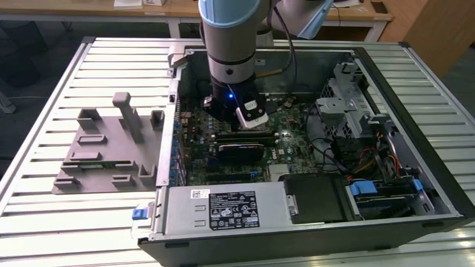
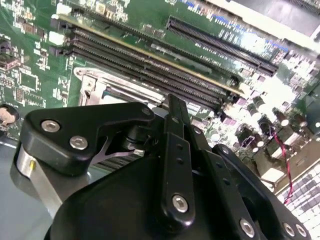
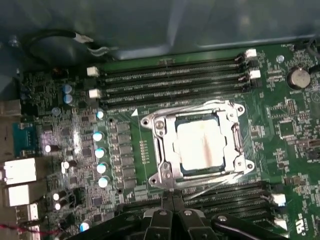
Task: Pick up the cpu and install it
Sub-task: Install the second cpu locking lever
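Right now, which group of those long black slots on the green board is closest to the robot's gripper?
The memory slots on the gripper's side of the cpu; the other memory slots lie beyond the chip.

An open computer case (image 1: 415, 117) lies on the desk (image 1: 44, 167), with a fixture plate (image 1: 104, 161) beside it toward the exterior view's left. Inside the case lies the motherboard (image 1: 290, 144), and the arm (image 1: 230, 50) reaches down over it. In the first wrist view the cpu (image 3: 200, 145) sits in the socket frame (image 3: 159, 150) between two banks of memory slots (image 3: 170, 80), with the pincer (image 3: 172, 220) just beside the frame.
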`<state>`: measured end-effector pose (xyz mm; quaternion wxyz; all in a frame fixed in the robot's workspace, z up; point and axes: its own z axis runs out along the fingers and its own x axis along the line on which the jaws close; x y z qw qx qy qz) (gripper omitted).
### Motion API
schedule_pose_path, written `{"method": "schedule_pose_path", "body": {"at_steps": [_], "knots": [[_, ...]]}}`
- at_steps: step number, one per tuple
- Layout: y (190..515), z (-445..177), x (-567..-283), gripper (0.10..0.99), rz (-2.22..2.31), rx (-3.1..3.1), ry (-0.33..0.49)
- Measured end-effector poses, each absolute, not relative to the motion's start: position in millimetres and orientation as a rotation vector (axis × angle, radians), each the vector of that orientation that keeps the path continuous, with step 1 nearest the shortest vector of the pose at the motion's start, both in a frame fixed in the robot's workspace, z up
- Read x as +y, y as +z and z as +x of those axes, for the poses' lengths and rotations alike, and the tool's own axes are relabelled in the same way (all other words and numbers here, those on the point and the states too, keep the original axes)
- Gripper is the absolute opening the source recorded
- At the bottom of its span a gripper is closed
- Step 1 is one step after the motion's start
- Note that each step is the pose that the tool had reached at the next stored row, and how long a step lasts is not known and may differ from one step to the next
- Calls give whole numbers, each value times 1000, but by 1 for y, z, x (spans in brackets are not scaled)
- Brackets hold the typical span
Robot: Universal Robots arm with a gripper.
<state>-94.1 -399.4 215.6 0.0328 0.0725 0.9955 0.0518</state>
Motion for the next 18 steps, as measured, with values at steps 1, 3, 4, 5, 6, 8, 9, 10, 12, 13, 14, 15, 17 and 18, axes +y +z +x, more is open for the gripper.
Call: {"method": "schedule_pose_path", "body": {"at_steps": [1,3,4,5,6,8,9,10,12,13,14,15,17,18], "knots": [[215,-94,-401,106,223,3064,166],[213,-94,-402,106,224,3063,188],[213,-94,-402,106,225,3063,201],[212,-94,-403,106,225,3063,213],[211,-94,-403,106,225,3062,224],[209,-94,-403,106,226,3062,237],[208,-94,-403,106,226,3062,242],[207,-94,-404,106,226,3062,247],[205,-95,-404,106,227,3061,258],[204,-96,-405,106,227,3061,263],[204,-97,-405,106,227,3061,268],[203,-99,-406,106,227,3060,273],[202,-101,-406,106,227,3059,285],[201,-101,-406,106,227,3059,291]]}}
